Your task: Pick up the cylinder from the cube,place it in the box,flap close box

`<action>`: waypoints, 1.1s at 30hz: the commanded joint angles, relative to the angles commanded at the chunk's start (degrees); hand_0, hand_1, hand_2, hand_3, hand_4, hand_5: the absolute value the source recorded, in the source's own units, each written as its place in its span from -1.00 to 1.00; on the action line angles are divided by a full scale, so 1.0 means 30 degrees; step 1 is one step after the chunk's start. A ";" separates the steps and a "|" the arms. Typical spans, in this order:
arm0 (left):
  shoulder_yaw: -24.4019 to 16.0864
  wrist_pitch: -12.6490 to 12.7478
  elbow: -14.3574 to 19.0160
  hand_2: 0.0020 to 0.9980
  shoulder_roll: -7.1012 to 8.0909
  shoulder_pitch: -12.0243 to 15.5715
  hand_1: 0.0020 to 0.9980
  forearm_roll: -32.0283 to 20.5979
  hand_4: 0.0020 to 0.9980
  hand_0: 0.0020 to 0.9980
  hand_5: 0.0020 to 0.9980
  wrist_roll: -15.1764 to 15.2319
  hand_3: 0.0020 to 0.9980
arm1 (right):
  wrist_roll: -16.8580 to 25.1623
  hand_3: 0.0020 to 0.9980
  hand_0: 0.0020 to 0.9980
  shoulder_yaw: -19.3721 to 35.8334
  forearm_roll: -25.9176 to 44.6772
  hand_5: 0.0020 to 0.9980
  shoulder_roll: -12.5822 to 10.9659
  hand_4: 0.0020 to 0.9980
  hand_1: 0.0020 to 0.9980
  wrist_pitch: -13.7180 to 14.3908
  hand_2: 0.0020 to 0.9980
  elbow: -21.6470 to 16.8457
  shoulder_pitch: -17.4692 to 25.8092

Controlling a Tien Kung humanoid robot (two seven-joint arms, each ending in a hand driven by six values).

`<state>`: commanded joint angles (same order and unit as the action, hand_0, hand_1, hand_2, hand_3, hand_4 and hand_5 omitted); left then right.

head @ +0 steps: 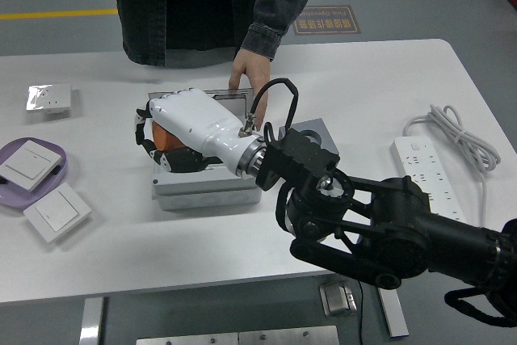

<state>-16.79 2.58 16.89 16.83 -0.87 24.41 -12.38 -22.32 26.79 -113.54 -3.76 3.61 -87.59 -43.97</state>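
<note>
1. Head view: right hand (pixel 182 131) lowered over the open box (pixel 208 185), fingers curled round the orange cylinder (pixel 166 136), which sits within the grasp just above or at the box's opening; contact with the box floor impossible to judge, hidden by the white palm.
2. Grey cube (pixel 309 136) mostly hidden behind the black forearm, just right of the box. Left hand absent from the view.
3. At the far side, a person's hand (pixel 247 78) with fingers at the right edge of the box's raised lid (pixel 226 96).
4. Off to the left: a purple tray (pixel 56 169) and white switch plates (pixel 56 212); to the right, a power strip (pixel 426 175).
5. Likely risks: releasing too early or off-centre, letting the cylinder catch the rim and roll off; withdrawing fingers snagging the lid; lid closing onto a cylinder standing too tall, jamming the flap.
</note>
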 joint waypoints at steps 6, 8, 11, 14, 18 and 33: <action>-0.0005 -0.0022 0.0032 0.08 0.0007 -0.0106 0.18 0.0144 0.39 0.23 -0.57 0.0009 0.24 | -0.2441 -0.59 -1.00 -0.0265 -0.0760 -1.00 0.0887 -1.00 -0.75 -0.0545 -0.47 0.1539 0.0233; -0.0009 -0.0018 0.0037 0.08 0.0010 -0.0092 0.18 0.0159 0.39 0.23 -0.57 0.0007 0.24 | -0.2889 -0.59 -1.00 -0.0328 -0.0881 -1.00 0.1018 -1.00 -0.75 -0.0302 -0.47 0.1989 0.0235; 0.0069 0.0005 0.0031 0.08 0.0021 -0.0013 0.18 -0.0008 0.39 0.23 -0.57 0.0050 0.24 | -0.2629 -0.53 -0.97 -0.0458 -0.0824 -1.00 0.1255 -1.00 -0.75 0.0617 -0.37 0.2909 0.0236; 0.0299 0.0067 0.0000 0.08 0.0015 0.0073 0.18 -0.0522 0.39 0.23 -0.57 0.0220 0.24 | -0.1478 -0.53 -0.97 -0.0737 -0.0487 -1.00 0.1255 -1.00 -0.75 0.1887 -0.37 0.4080 0.0194; 0.0358 0.0092 -0.0016 0.08 -0.0025 0.0132 0.18 -0.0717 0.39 0.23 -0.56 0.0262 0.24 | 0.0012 -0.42 -0.91 -0.1069 0.0058 -1.00 0.1255 -1.00 -0.73 0.3533 -0.32 0.5323 0.0186; 0.0299 0.0104 -0.0029 0.08 -0.0007 0.0065 0.18 -0.0648 0.39 0.23 -0.56 0.0239 0.24 | 0.2354 -0.31 -0.63 -0.1643 0.1041 -1.00 0.1255 -1.00 -0.51 0.4959 -0.21 0.7847 0.0356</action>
<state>-15.89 2.89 16.80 16.80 -0.68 22.47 -11.66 -15.26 21.86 -110.41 0.00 18.49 -64.05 -42.90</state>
